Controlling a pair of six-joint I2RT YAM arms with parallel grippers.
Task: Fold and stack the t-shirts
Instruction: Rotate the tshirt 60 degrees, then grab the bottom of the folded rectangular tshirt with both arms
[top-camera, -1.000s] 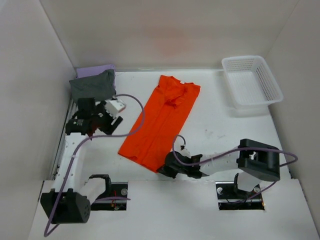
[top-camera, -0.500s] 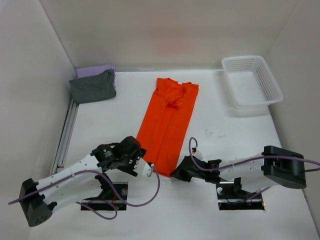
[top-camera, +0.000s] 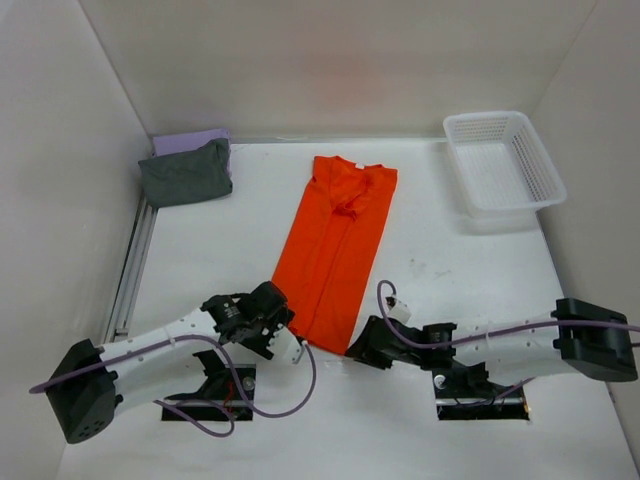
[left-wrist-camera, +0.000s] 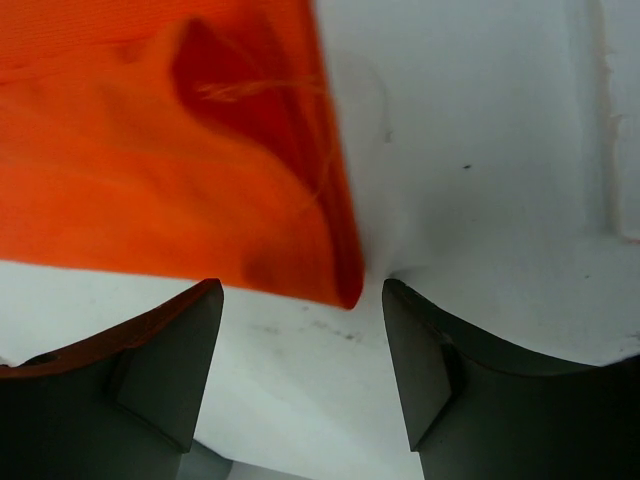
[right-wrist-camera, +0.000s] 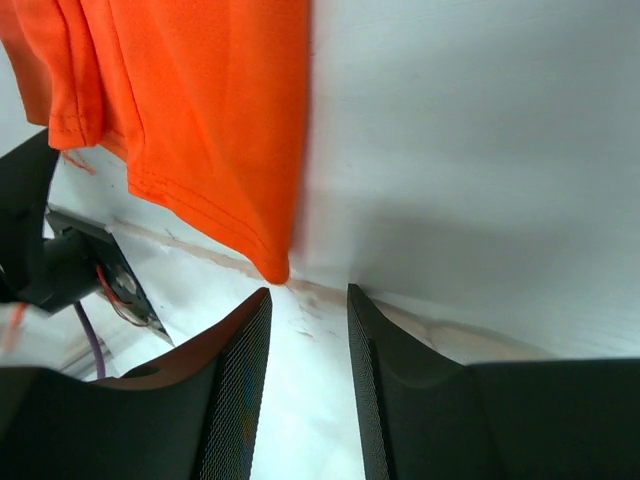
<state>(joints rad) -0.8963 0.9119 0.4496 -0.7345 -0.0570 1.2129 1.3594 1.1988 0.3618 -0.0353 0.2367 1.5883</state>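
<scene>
The orange t-shirt (top-camera: 338, 245) lies flat in a long strip down the middle of the table, collar at the far end. My left gripper (top-camera: 293, 348) is open and empty at the hem's near left corner, which shows just beyond the fingertips in the left wrist view (left-wrist-camera: 250, 200). My right gripper (top-camera: 360, 350) is open and empty at the hem's near right corner, which shows in the right wrist view (right-wrist-camera: 210, 130). The dark grey t-shirt (top-camera: 185, 173) lies folded on the lavender t-shirt (top-camera: 190, 138) at the far left corner.
A white mesh basket (top-camera: 503, 160) stands at the far right corner. A metal rail (top-camera: 130, 275) runs along the table's left edge. White walls close in the left, back and right sides.
My left arm has swung from beside the grey shirt down to the orange shirt's near left corner. The orange shirt has turned from slanted to nearly straight. My right gripper has shifted slightly right.
</scene>
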